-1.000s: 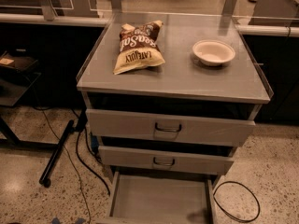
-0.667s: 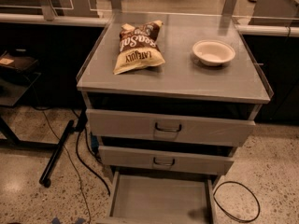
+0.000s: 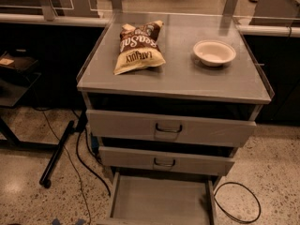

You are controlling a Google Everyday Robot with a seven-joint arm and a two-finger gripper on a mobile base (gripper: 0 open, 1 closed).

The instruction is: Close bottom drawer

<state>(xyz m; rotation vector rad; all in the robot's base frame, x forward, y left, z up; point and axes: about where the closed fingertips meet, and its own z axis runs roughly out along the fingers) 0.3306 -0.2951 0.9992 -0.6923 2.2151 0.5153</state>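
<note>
On the left, a black pole (image 3: pixel 57 154) is lying slanted on the speckled floor, and a black wire (image 3: pixel 86 165) is running down beside it. Next, a brown and yellow chip bag (image 3: pixel 138 48) is lying on the left side of the grey tabletop (image 3: pixel 178 81). Under the tabletop, the top drawer (image 3: pixel 131 125) and the middle drawer (image 3: pixel 126 157) are each sticking out a little. The bottom drawer (image 3: pixel 159 198) is sitting lowest, near the floor, and it is hanging wide open, so its grey inside is showing. A small white bowl (image 3: pixel 214 52) is sitting on the right side of the tabletop, well apart from the bag. On the far right, a wire loop (image 3: pixel 257 205) is lying on the floor just beside the open drawer. The claw is staying out of the picture, so I cannot tell if it is open or closed.
</note>
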